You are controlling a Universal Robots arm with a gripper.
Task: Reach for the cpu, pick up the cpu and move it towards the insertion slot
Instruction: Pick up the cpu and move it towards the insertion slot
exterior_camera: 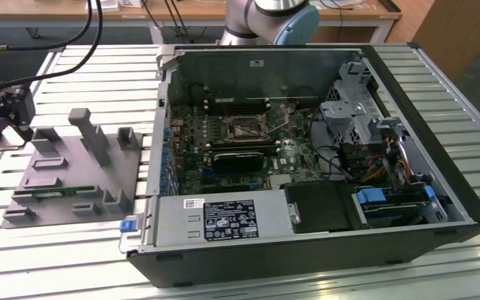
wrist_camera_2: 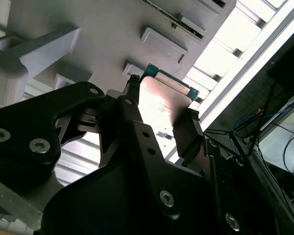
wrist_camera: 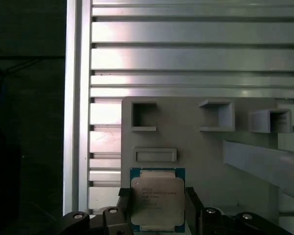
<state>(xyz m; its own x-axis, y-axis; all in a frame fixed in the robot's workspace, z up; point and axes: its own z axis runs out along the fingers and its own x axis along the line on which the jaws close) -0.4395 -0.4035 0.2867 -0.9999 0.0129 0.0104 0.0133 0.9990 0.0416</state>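
Gripper [wrist_camera: 157, 209] is pinching the cpu [wrist_camera: 157, 195] by two opposite edges, lid up, at the grey fixture tray [exterior_camera: 65, 181]; can't tell if it's lifted clear. Insertion slot [exterior_camera: 247, 129] lies well apart, inside the open PC case [exterior_camera: 440, 187], twd the exterior view's right.

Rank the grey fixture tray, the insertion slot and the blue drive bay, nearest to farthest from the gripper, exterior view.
1. grey fixture tray, beside the gripper holding the cpu, exterior view's left.
2. insertion slot, on the motherboard inside the case.
3. blue drive bay, case's far end, exterior view's right.
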